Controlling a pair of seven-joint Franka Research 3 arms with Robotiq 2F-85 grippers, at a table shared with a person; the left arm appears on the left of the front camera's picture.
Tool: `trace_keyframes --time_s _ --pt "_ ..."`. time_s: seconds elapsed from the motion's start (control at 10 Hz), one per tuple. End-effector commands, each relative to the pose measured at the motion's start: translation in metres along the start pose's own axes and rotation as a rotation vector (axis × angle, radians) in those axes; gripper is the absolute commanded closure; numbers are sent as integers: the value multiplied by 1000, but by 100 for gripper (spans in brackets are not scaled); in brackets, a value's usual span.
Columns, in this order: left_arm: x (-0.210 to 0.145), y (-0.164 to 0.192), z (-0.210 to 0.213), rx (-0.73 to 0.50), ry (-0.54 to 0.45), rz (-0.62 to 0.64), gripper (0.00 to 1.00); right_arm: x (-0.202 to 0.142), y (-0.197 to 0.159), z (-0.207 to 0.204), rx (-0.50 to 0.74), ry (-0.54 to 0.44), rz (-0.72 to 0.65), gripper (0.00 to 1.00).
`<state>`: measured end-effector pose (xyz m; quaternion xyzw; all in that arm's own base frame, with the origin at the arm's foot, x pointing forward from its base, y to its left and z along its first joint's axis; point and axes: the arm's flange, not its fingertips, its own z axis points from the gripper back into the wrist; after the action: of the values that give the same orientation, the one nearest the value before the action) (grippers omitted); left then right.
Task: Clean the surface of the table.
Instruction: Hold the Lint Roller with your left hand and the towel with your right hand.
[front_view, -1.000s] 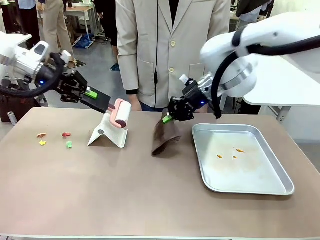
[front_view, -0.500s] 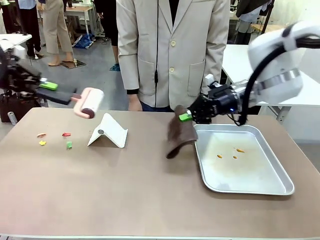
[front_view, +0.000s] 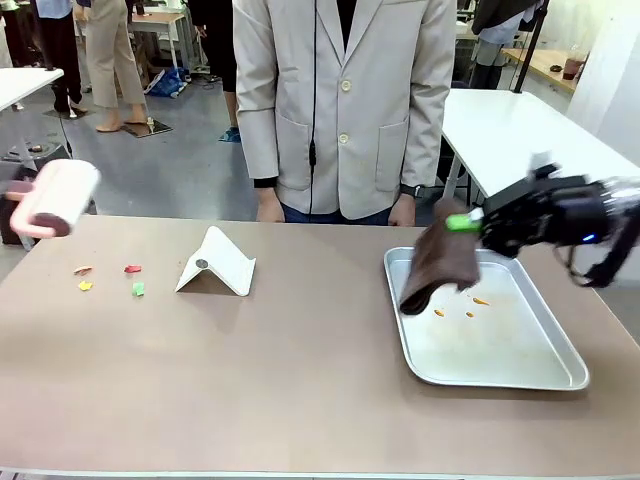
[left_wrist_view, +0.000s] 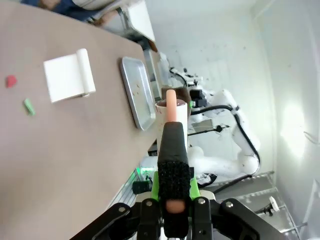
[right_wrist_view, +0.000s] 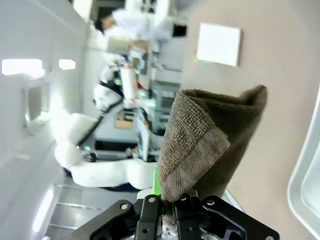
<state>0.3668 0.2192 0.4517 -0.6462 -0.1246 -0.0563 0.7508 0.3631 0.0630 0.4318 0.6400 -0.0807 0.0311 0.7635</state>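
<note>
- Left tool (left_wrist_view: 172, 200): clenched on the black handle of a lint roller (front_view: 55, 197). The pink-and-white roller is held in the air off the left end of the table (front_view: 250, 380), clear of its surface.
- Table: the tan-brown top spans the whole front view, with a person (front_view: 345, 100) in a pale jacket standing at its far edge.
- Left part of the table: small scraps (front_view: 133, 288) in orange, yellow, red and green lie loose in a cluster.
- Just right of the scraps: a white folded stand (front_view: 218, 263) rests on the table, apart from them.
- Right tool (front_view: 465, 222): gripping the top of a brown cloth (front_view: 437, 258), green pad showing. The cloth hangs folded above the far-left part of a silver tray (front_view: 500, 375); whether it touches the tray cannot be told.
- Tray: sits flat on the right part of the table, with a few orange crumbs (front_view: 481, 300) inside.
</note>
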Motion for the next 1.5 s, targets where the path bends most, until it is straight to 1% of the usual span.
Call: trace_keyframes --time_s 0.0,0.1,0.2,0.3,0.4,0.5,0.6,0.7,0.8,0.9,1.0,1.1,1.4 --pt "1 14 39 -68 40 -15 100 -36 14 50 96 -119 -46 100" --pt "-6 18 62 -103 48 -27 100 -45 17 77 121 -168 -41 100" --pt "-10 21 79 -110 72 -23 100 -56 18 108 101 -241 -52 100" --pt "-12 24 100 -116 61 4 100 -66 17 130 104 -226 12 100" --pt "-14 25 110 -133 37 8 100 -74 13 151 106 -230 30 100" --pt "-14 27 112 -113 8 46 100 -80 9 164 39 -247 -23 100" --pt "-14 33 116 -142 4 41 100 -87 3 176 -26 -241 -50 100" --pt "-16 36 110 -167 -1 10 100 -91 -5 186 -39 -249 -45 100" --pt "-13 41 103 -177 -32 36 100 -93 -9 187 -48 -267 -35 100" --pt "-9 45 96 -183 -42 50 100 -90 -13 181 -88 -273 -35 100" --pt "-18 54 65 -119 -8 39 100 -84 -15 171 -146 -293 -34 100" --pt "-18 54 65 -119 -8 39 100 -66 -4 215 -63 -264 -62 100" --pt "-18 54 65 -119 -8 39 100 -66 -4 215 -63 -264 -62 100"
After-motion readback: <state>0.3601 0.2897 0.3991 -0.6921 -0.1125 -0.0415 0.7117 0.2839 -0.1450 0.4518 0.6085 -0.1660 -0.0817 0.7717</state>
